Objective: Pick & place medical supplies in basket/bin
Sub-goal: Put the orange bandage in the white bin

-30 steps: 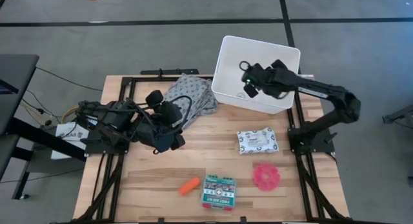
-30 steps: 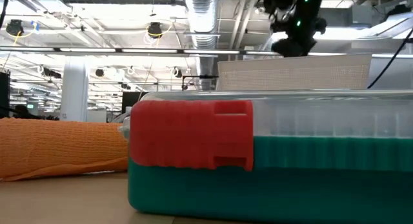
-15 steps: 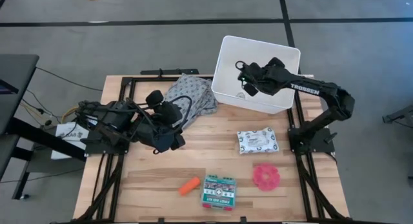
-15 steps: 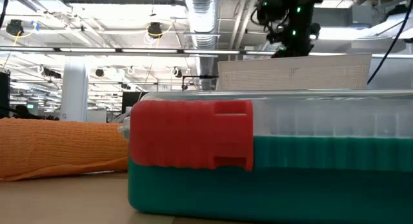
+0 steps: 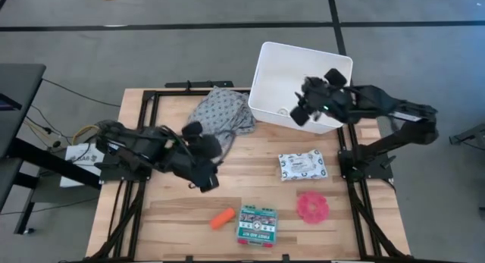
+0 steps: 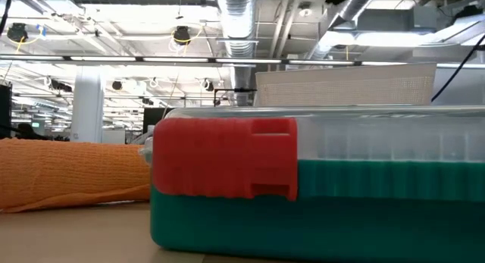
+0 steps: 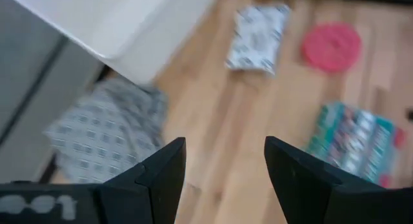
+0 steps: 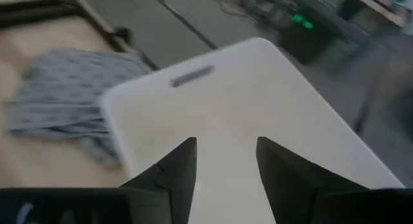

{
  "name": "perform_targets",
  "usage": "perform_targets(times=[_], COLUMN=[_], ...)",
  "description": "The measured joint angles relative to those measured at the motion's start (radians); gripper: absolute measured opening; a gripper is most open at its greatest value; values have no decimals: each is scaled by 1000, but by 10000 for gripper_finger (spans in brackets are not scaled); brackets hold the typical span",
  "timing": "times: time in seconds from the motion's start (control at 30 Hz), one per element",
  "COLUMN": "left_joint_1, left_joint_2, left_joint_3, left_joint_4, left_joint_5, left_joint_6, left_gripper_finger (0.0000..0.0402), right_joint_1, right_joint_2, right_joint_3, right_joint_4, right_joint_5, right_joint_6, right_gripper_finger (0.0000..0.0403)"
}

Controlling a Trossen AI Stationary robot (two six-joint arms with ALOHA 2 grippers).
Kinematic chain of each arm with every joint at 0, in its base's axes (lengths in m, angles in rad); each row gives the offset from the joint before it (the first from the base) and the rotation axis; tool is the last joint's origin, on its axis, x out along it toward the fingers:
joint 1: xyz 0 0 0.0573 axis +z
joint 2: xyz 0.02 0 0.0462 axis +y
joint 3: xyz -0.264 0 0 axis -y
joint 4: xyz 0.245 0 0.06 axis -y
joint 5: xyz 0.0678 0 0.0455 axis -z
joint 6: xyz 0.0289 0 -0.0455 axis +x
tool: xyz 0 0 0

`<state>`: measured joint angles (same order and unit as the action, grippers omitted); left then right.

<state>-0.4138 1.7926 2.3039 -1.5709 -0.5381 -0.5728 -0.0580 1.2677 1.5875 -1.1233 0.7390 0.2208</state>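
Supplies on the table, left to right in the high view: orange tube (image 5: 223,217), green first-aid box (image 5: 255,224), white patterned soft pack (image 5: 301,166), pink round disc (image 5: 313,208). I judge the tube light and apt to roll; take it across its middle. The box looks rigid; grip its short sides. The pack should yield; pinch its centre. My left gripper (image 5: 204,175) hangs over bare wood, fingers wide, nothing held; the tube lies near at 5 o'clock. My right gripper (image 5: 299,111) hovers spread and empty over the white tub (image 5: 267,58), which stands at the table's 1 o'clock corner.
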Motion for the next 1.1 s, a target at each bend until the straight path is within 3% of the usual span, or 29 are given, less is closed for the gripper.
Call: perform_targets(times=[0.23,0.5,0.7,0.87,1.1], left_joint_1=[-29,-74,-138,-202,-225], left_joint_2=[159,411,562,612,615], left_joint_3=[0,0,0,-1,-1], left_joint_4=[1,1,1,1,-1], left_joint_5=[248,231,346,339,195], left_joint_6=[-22,-43,-98,-214,-372], left_gripper_finger=[201,201,201,201,201], right_joint_1=[160,274,313,313,308], right_joint_2=[-51,-42,-15,10,44], right_joint_3=[0,0,-1,-1,-1], right_joint_4=[-74,-190,-269,-272,-268], right_joint_5=[-89,-88,-86,-86,-84], right_joint_6=[170,295,330,327,230], right_gripper_finger=[155,152,155,153,156])
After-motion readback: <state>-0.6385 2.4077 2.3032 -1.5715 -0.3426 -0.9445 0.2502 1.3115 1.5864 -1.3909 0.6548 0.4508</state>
